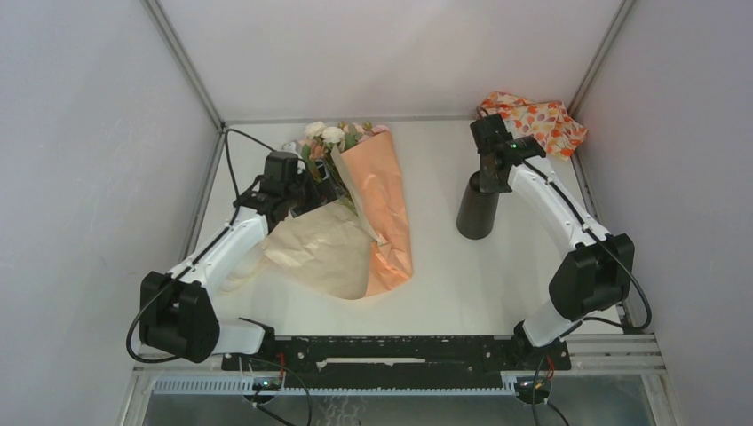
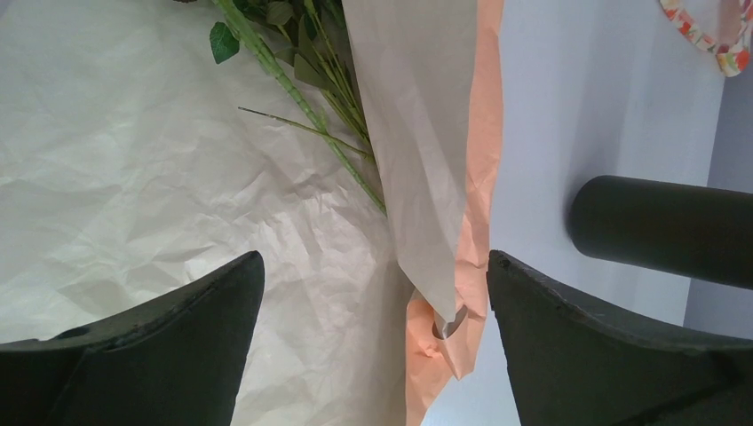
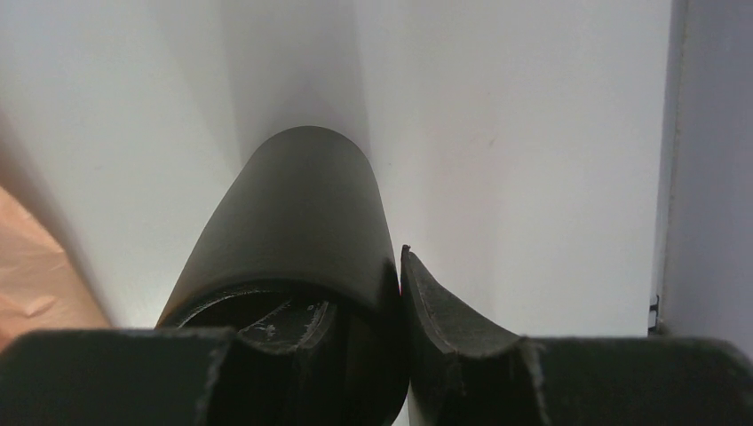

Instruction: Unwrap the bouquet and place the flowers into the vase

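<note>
The left gripper (image 2: pixel 373 266), spread wide over the opened paper (image 1: pixel 324 253), is the nearer hand to the flowers (image 1: pixel 333 135). Their thin green stems (image 2: pixel 297 98) lie just ahead of it, running away toward cream and pink heads at the far edge. Well to the right, the right gripper (image 3: pixel 377 288) pinches the upright dark vase (image 1: pixel 478 213) by its rim.

The paper (image 1: pixel 382 204) is peach and pale tan. The flowers (image 1: pixel 333 135) at eleven o'clock are cream and pink with green stems. The vase (image 1: pixel 478 209) at three o'clock is plain brown-black. The cloth (image 1: pixel 537 120) at two o'clock has an orange-and-white floral print.
</note>
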Robot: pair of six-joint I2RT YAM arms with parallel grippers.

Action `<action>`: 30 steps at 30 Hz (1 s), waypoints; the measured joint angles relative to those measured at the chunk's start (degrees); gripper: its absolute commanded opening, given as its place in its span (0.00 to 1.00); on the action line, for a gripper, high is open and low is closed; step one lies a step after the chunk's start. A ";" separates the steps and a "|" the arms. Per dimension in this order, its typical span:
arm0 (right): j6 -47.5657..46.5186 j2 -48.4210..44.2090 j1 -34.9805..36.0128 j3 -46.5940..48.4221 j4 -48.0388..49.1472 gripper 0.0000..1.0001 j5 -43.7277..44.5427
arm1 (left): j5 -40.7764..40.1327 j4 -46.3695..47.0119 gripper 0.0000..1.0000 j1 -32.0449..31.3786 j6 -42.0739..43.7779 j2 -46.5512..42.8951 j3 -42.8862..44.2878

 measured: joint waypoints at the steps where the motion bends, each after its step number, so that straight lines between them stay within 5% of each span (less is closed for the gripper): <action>1: -0.02 0.00 -0.66 0.00 0.00 0.00 0.13 | 0.00 0.04 1.00 0.00 0.00 -0.02 0.00; 10: 0.26 -1.29 -6.08 -2.62 1.38 0.01 0.13 | 0.83 0.31 1.00 0.00 0.00 0.00 0.00; 19: 0.61 -2.56 -6.93 -3.91 2.14 0.35 -0.83 | 0.87 0.59 1.00 0.00 0.00 0.57 0.00; 30: 1.03 -5.27 -6.78 0.02 1.95 0.43 -1.84 | 1.38 2.32 1.00 0.00 -0.04 1.97 -0.11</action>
